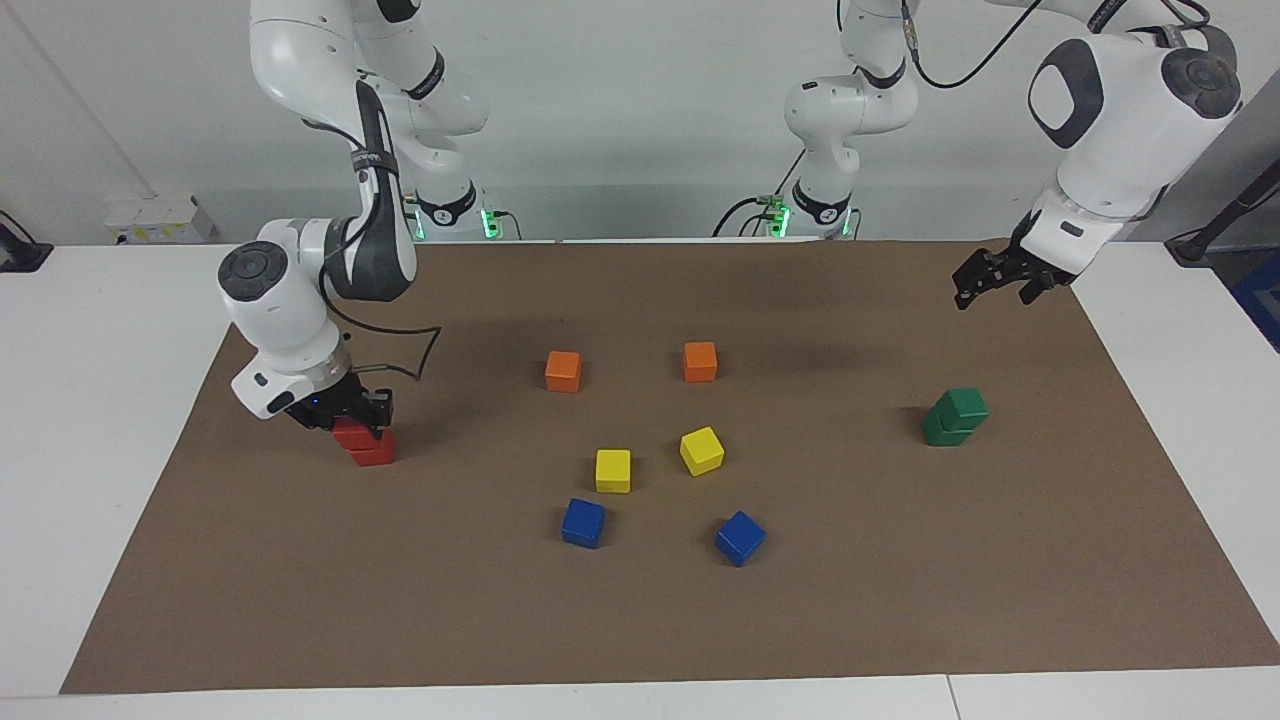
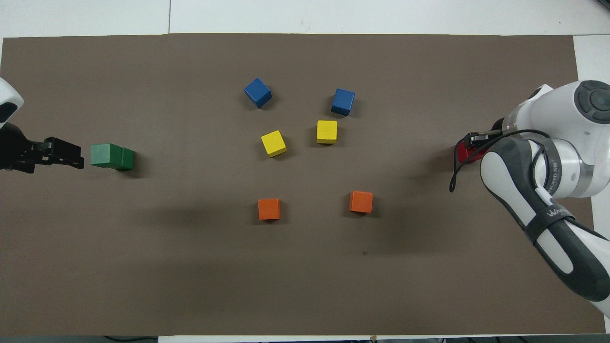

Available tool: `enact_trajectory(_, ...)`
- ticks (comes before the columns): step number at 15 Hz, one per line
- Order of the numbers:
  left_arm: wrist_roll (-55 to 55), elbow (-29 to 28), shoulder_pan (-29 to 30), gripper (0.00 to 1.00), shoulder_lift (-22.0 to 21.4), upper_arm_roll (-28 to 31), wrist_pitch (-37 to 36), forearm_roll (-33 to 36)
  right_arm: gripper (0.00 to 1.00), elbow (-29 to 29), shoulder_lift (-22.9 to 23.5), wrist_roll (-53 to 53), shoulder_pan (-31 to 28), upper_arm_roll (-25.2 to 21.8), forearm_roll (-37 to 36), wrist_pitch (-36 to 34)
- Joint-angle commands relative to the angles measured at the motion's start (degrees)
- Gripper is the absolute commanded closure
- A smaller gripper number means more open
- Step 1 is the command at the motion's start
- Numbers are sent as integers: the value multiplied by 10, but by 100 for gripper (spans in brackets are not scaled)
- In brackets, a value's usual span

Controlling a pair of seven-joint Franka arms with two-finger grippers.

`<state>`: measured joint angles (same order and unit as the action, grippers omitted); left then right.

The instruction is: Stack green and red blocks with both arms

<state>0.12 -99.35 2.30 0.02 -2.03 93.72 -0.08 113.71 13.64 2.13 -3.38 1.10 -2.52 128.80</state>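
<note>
1. Brown mat [image 1: 900, 600] covers the white worktop [image 1: 100, 400]; all cubes sit on it.
2. Red stack [image 1: 370, 446]: two red cubes, one on the other, at the right arm's end of the mat. Upper red cube [image 1: 350, 434] sits slightly offset on the lower red cube [image 1: 374, 453].
3. Right claw [image 1: 345, 415] is down on that stack, clenched on the upper red cube. In the overhead view the right arm covers most of it; only a red sliver [image 2: 466, 152] shows.
4. Green stack [image 1: 955, 417]: two green cubes at the left arm's end of the mat, upper green cube [image 1: 965, 404] skewed off the lower green cube [image 1: 945, 432]. Overhead it reads as one wide green shape [image 2: 112, 156].
5. Left claw [image 1: 990, 280] is up in the air with fingers spread, holding nothing, well above the green stack.
6. Mid-mat, nothing touching them: two orange cubes [image 1: 563, 371] [image 1: 700, 361] nearest the robots, two yellow cubes [image 1: 613, 470] [image 1: 702, 450] next, two blue cubes [image 1: 583, 523] [image 1: 740, 538] farthest from the robots.
7. Each pair of those cubes stands apart, no contact between any of them.
</note>
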Motion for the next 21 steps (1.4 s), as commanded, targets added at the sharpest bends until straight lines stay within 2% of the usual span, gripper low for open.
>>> enact_trajectory(1,-7,-5,-12,0,-7,8,-6,-8,100,19,-13,29,-3,5,2,16)
enact_trajectory(8,-7,-4,-14,0,-7,8,-10,-8,100,23,-16,66,-7,4,2,14)
enact_trajectory(21,-7,-4,-11,0,-8,3,-15,-8,100,23,-11,56,-9,4,3,16)
